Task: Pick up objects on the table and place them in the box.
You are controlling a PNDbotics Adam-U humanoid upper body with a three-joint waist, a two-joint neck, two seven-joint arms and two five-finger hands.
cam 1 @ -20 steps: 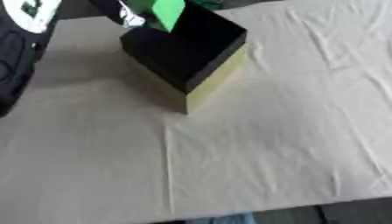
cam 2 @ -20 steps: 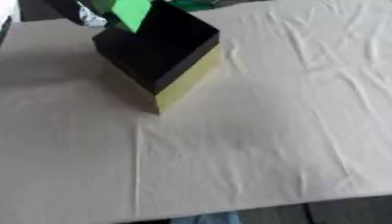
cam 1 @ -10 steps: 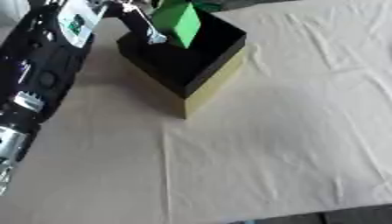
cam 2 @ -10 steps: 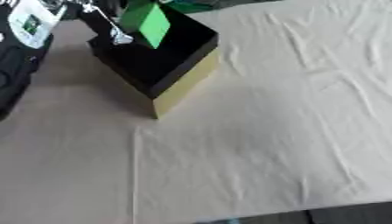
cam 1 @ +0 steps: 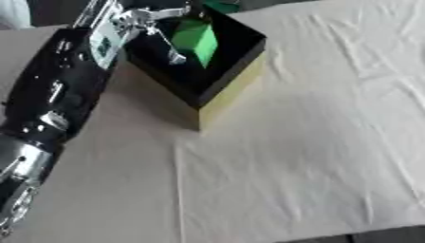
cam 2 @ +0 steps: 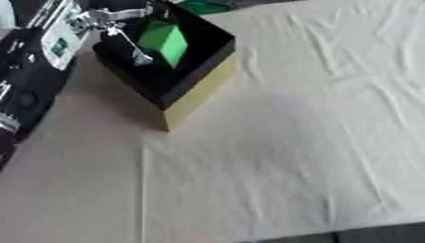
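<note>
Near edge: surface (cam 1: 291,180) under a wrinkled cream cloth, nothing else lying on the part in view

Left side: black left arm with silver joints (cam 1: 50,104) comes up from the lower left, running alongside the box's left wall

Mid-far: open box, black inside with pale yellow outer walls (cam 1: 228,92), sits on the cloth with one corner toward the camera

Over the box mouth: left hand (cam 1: 137,23), fingers (cam 1: 172,52) curled onto a bright green block with flat faces and sharp edges (cam 1: 198,40), so it's grasping the block. The block is tilted, one edge pointing down, and sits to the right of the hand between the box's walls. Can't tell whether it's touching the box floor or hanging above it

Handling, my read: block looks rigid and light, plastic or foam, not fragile. Flat opposing faces are the obvious place to pinch; smooth faces could slip if held near an edge, and the tilt suggests the hold is off-centre. A drop into the box should be harmless

Far edge: another green shape (cam 1: 220,5) just beyond the box's far corner, partly cut off, can't identify it

Right hand not visible in either view
</note>
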